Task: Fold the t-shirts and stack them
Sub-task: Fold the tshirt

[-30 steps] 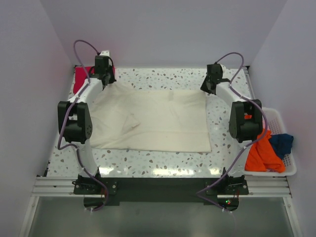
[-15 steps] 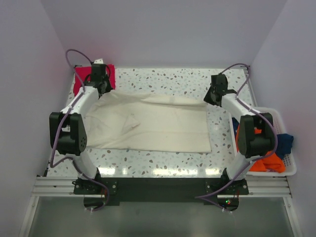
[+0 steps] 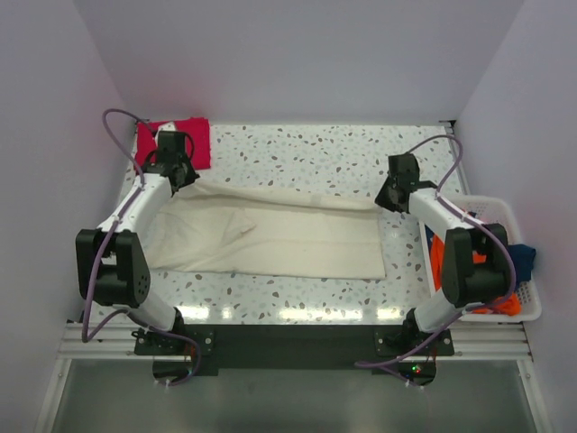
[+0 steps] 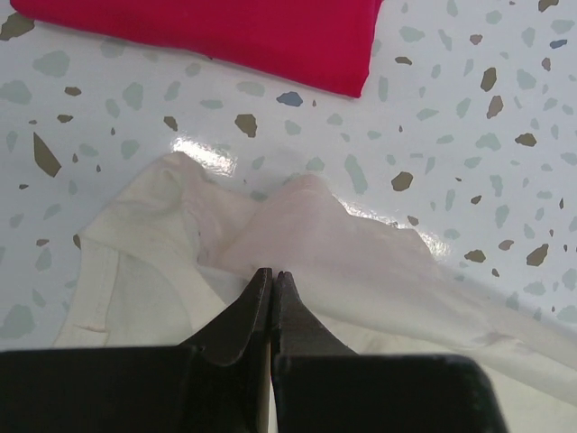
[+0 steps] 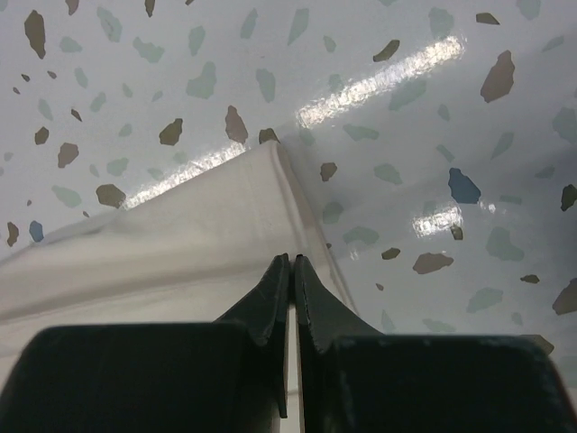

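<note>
Two-handed, pinches the cream tee [image 3: 270, 234] by its far corners on the table [image 3: 315, 149], left gripper [image 4: 272, 275] and right gripper [image 5: 293, 260] both clamped on cloth, red tee [image 3: 185, 140] far-left, orange tee [image 3: 505, 305] and blue tee [image 3: 523, 257] in the basket [image 3: 532, 313].

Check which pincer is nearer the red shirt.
Left. The left pincer grips the cream shirt's far-left corner, just in front of the red shirt. The right pincer holds the far-right corner, across the table from it.
</note>
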